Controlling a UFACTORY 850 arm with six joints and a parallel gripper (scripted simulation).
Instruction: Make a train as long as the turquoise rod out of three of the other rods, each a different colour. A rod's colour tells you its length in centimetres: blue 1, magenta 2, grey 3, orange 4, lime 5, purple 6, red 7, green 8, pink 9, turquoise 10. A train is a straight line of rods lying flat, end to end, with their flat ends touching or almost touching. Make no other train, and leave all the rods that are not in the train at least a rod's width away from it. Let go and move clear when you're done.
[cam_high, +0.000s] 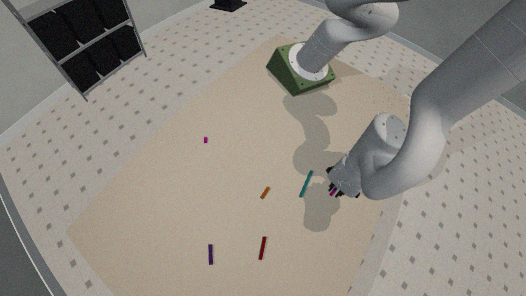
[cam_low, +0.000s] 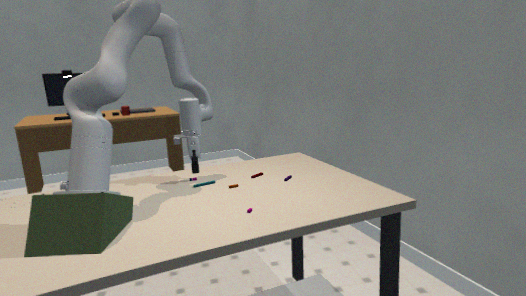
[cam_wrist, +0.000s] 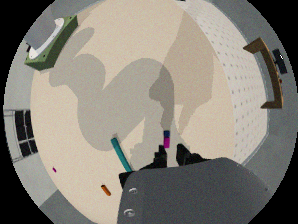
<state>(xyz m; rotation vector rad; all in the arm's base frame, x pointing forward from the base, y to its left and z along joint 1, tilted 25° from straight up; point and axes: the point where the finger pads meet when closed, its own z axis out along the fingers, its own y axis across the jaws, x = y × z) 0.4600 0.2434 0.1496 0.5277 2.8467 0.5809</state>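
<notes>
End effector (cam_high: 337, 192) (cam_low: 195, 172) (cam_wrist: 169, 152) hanging empty, fingers bit apart; magenta rod (cam_high: 332, 192) (cam_low: 195, 179) (cam_wrist: 166, 143) touching blue rod (cam_low: 191, 179) (cam_wrist: 167, 134), wrist view's lower middle. Best going straight up, bumping neither.

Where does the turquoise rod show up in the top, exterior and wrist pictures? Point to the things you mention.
Top: right of centre, just left of the gripper (cam_high: 345, 192) (cam_low: 195, 171) (cam_wrist: 171, 154).
Exterior: left of centre, below the gripper.
Wrist: lower left of centre, its lower end by the dark gripper parts.
Shared landmark: the short orange rod (cam_high: 265, 192) (cam_low: 233, 186) (cam_wrist: 106, 190), near the turquoise rod (cam_high: 306, 184) (cam_low: 204, 184) (cam_wrist: 121, 155).
</notes>
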